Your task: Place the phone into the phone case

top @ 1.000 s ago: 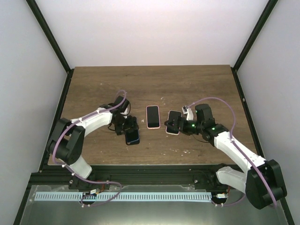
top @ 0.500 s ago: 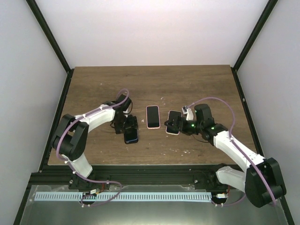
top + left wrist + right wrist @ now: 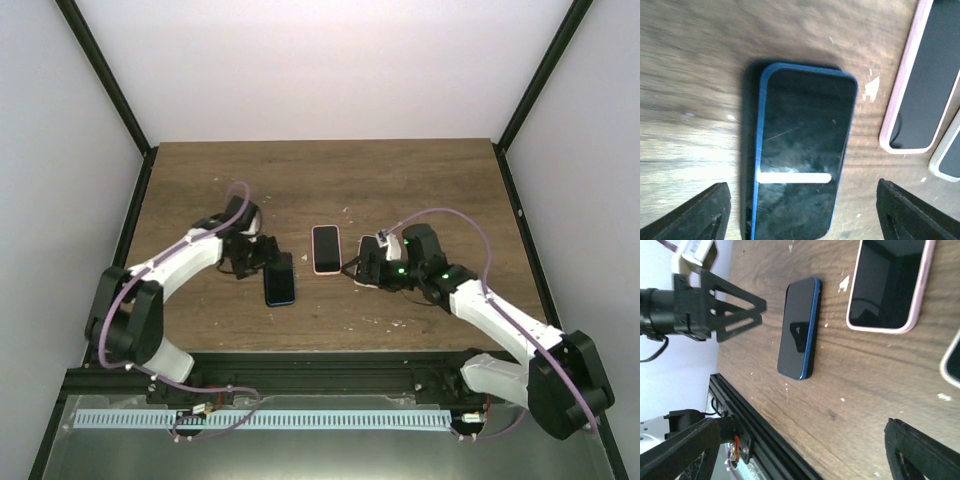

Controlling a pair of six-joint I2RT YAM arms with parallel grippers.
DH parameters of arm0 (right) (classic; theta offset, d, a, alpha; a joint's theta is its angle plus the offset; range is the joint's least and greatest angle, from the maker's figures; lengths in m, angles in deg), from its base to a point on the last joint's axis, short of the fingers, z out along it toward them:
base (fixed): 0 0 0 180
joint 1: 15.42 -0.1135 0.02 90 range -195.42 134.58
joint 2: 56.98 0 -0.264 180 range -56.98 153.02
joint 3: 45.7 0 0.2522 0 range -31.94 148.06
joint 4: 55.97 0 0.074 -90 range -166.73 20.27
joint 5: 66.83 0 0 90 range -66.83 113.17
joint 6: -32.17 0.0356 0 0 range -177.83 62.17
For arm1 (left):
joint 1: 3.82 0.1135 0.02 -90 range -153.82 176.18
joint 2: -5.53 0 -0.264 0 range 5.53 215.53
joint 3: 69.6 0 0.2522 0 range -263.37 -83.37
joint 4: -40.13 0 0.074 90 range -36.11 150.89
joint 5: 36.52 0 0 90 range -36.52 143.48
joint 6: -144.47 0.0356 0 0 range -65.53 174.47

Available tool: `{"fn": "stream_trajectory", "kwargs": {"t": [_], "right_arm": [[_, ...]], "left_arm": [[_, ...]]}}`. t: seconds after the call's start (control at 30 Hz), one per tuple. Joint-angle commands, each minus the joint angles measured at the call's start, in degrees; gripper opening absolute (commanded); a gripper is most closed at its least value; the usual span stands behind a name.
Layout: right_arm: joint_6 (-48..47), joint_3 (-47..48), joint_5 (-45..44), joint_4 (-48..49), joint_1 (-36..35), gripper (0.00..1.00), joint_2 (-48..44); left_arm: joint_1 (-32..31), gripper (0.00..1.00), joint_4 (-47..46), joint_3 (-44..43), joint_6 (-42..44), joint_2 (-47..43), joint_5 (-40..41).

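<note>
Over the desk both pincers are hanging spread wide. The left pincer is the nearer, with the blue-edged phone lying just ahead of it, its long axis running straight out between the fingers. I'm counting three phone-shaped slabs side by side: that phone, one pink-rimmed slab, and one white-rimmed slab under the right pincer.

Robot lab cell, white panel walls, black frame, wooden table

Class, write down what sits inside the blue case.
A phone with a dark glossy screen fills the blue case, face up. The case's inner floor and the phone's back are covered.
</note>
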Motion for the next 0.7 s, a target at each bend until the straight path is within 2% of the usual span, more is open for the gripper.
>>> {"fn": "stream_trajectory", "kwargs": {"t": [0.0, 0.27, 0.5, 0.67], "right_arm": [[3.5, 4.2, -3.7, 3.8, -6.5, 0.87, 4.1], [5.1, 12.4, -8.5, 9.9, -17.9, 0.66, 19.8], [3.8, 19.8, -14.0, 11.4, -21.0, 0.42, 32.0], [2.4, 24.2, -16.0, 9.1, -21.0, 0.41, 38.6]], "left_arm": [[7.5, 0.78, -7.1, 6.1, 1.4, -5.7, -5.6], [15.6, 0.67, -20.6, 16.6, 5.7, -10.1, -15.9], [16.7, 0.67, -26.9, 18.8, 8.6, -4.3, -18.4], [16.8, 0.64, -30.5, 19.5, 9.6, 0.1, -21.5]]}}
